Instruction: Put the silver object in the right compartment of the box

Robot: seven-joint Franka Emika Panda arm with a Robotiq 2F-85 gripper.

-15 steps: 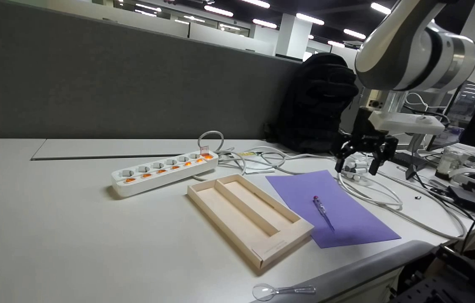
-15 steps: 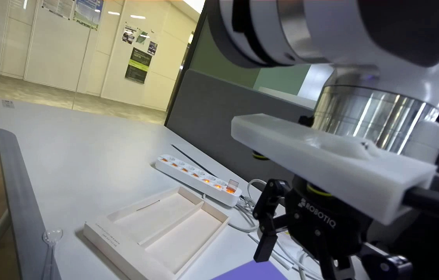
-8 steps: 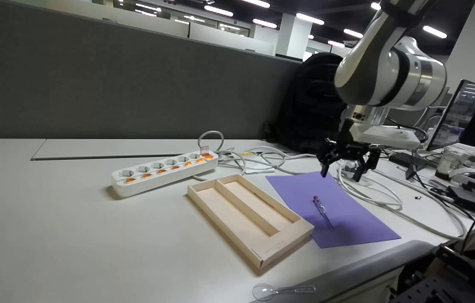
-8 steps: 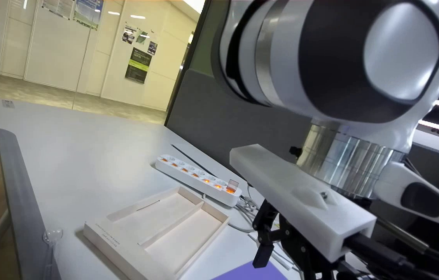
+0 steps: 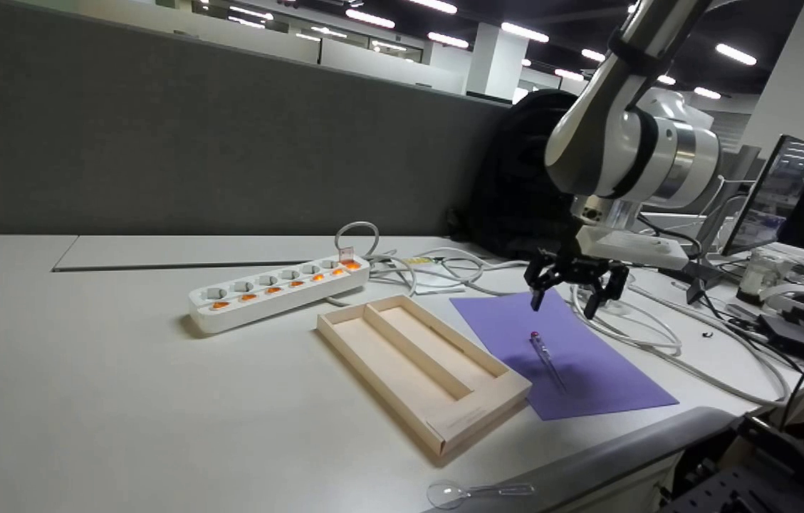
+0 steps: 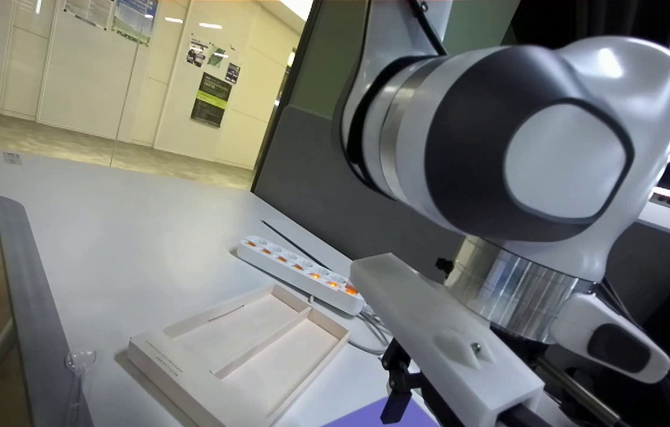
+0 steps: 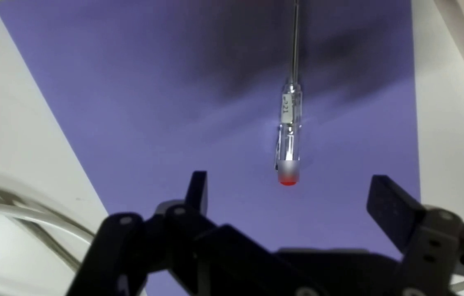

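The silver object is a thin tester-like stick with a clear handle, red end cap and metal shaft. It lies on purple paper in an exterior view (image 5: 544, 354) and in the wrist view (image 7: 290, 137). The pale wooden box (image 5: 469, 422) stands beside the paper and also shows in an exterior view (image 6: 162, 363). Its right compartment (image 5: 448, 348) has a bare floor, also visible here (image 6: 281, 362). My gripper (image 5: 564, 308) is open and empty above the paper. In the wrist view the red cap shows between the spread fingertips (image 7: 289, 193); the shaft's far tip is cut off.
A white power strip (image 5: 277, 293) lies behind the box, with white cables (image 5: 476, 267) around it. A clear spoon (image 5: 480, 491) lies at the table's front edge. A black backpack (image 5: 526, 178) stands against the grey partition (image 5: 216, 135). Purple paper (image 5: 612, 370) lies under the stick.
My gripper has come down and moved left in an exterior view, from over the cables to over the purple paper. It stays open. The stick and the box have not moved.
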